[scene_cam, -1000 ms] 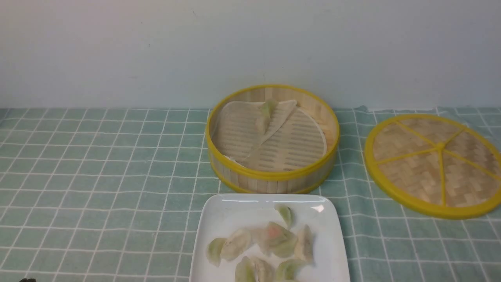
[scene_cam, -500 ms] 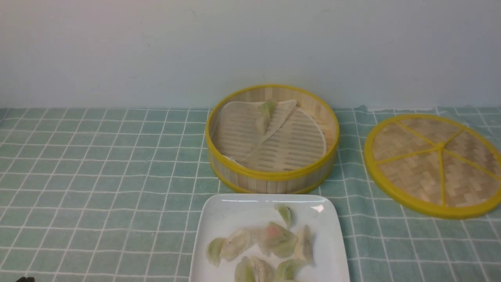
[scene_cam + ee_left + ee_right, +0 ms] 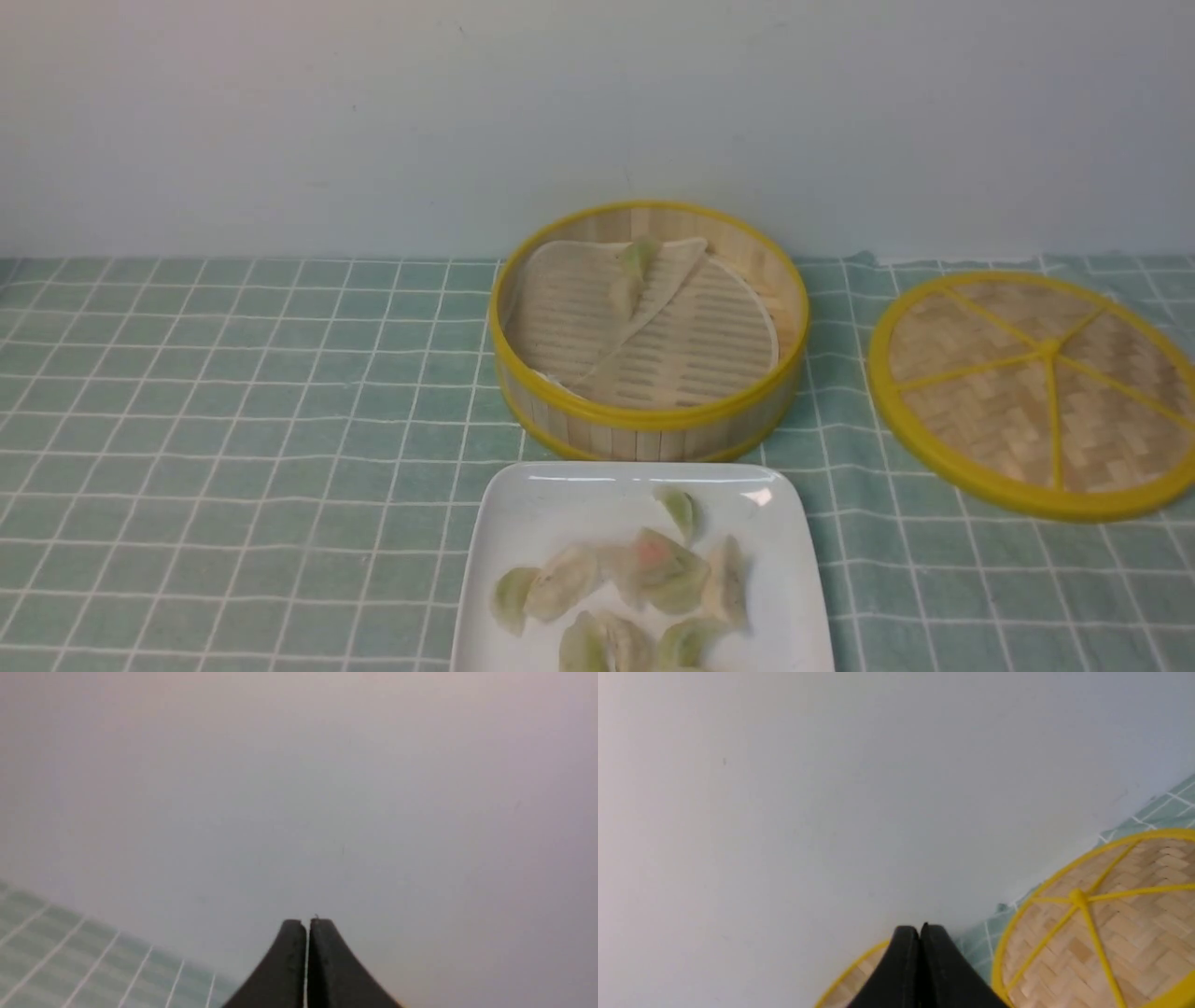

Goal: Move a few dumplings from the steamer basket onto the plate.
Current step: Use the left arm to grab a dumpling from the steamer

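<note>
Black tips of the left gripper (image 3: 307,921) have slipped out of the front view's corner. Both it and the right gripper (image 3: 920,927) are pressed closed on nothing, facing the wall, and both are still moving. The dumplings (image 3: 653,569) lie heaped on the plate (image 3: 523,504), seen by neither wrist, while the steamer basket (image 3: 644,420), near the right gripper, holds a folded liner (image 3: 579,308) and perhaps one dumpling more.

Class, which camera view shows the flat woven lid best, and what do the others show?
The front view: nearly the whole lid lies in frame, right of the steamer basket. The right wrist view cuts part of it off. The left wrist view shows none of it.
</note>
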`<action>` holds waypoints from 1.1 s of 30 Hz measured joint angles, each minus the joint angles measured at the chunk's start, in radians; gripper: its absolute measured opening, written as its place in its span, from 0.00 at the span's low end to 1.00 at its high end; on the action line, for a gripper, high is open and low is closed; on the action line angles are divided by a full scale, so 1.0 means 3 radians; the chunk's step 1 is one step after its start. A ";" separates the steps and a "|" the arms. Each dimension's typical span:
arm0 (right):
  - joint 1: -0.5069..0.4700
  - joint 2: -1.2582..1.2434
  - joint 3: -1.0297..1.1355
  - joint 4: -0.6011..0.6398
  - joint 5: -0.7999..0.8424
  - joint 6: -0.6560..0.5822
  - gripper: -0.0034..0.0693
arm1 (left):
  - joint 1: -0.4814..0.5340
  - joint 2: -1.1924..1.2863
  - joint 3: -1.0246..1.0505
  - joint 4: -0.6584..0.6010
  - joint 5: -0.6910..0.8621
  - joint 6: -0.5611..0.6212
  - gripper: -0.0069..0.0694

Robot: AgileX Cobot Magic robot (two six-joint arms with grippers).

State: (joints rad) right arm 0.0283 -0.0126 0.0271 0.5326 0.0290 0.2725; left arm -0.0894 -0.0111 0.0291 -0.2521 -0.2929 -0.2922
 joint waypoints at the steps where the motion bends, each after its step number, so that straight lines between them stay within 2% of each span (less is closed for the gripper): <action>1: 0.0000 0.0000 0.0000 0.0057 -0.0051 0.0000 0.03 | 0.0000 0.0000 0.0000 -0.0016 -0.0197 -0.0008 0.08; 4: 0.0000 0.0000 0.0000 0.0197 -0.0191 0.0057 0.03 | 0.0000 0.0025 -0.0125 -0.0050 -0.0328 -0.0032 0.08; 7: 0.0000 0.0000 -0.0141 0.0193 0.0001 0.0074 0.03 | 0.0000 0.0376 -0.0702 -0.0015 0.0165 -0.0032 0.08; 11: 0.0000 0.0143 -0.0910 -0.0216 0.0880 -0.0278 0.03 | 0.0000 0.1198 -0.1629 0.0233 0.1286 -0.0010 0.08; 14: 0.0000 0.0660 -0.1693 -0.0473 0.1740 -0.0621 0.03 | 0.0000 0.2129 -0.2418 0.0318 0.2510 0.0221 0.08; 15: 0.0000 0.0866 -0.1906 -0.0523 0.2025 -0.0707 0.03 | 0.0000 0.2367 -0.2590 0.0311 0.2775 0.0317 0.08; 16: 0.0000 0.0866 -0.1946 -0.0523 0.2081 -0.0722 0.03 | 0.0000 0.2484 -0.2631 0.0302 0.2838 0.0343 0.08; 17: 0.0000 0.1246 -0.2244 -0.0594 0.2561 -0.0858 0.03 | 0.0000 0.2940 -0.2965 0.0226 0.3357 0.0631 0.08; 20: 0.0000 0.1741 -0.2616 -0.0666 0.3131 -0.1099 0.03 | -0.0005 0.3624 -0.3361 0.0005 0.3838 0.1029 0.08; 23: 0.0000 0.2139 -0.2877 -0.0709 0.3482 -0.1304 0.03 | -0.0137 0.4306 -0.3795 -0.0180 0.4020 0.1468 0.08; 26: 0.0000 0.2267 -0.2947 -0.0709 0.3550 -0.1353 0.03 | -0.0348 0.4693 -0.4096 -0.0163 0.4044 0.1558 0.08; 30: 0.0000 0.2298 -0.2963 -0.0698 0.3571 -0.1370 0.03 | -0.0805 0.5393 -0.4814 0.0117 0.4112 0.1538 0.08; 33: 0.0000 0.2298 -0.2963 -0.0686 0.3593 -0.1370 0.03 | -0.0969 0.5738 -0.5235 0.0242 0.4186 0.1516 0.08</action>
State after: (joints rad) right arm 0.0283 0.6768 -0.8617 0.3269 1.1070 -0.1384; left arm -0.3800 1.7104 -1.5414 -0.1795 0.9629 0.1626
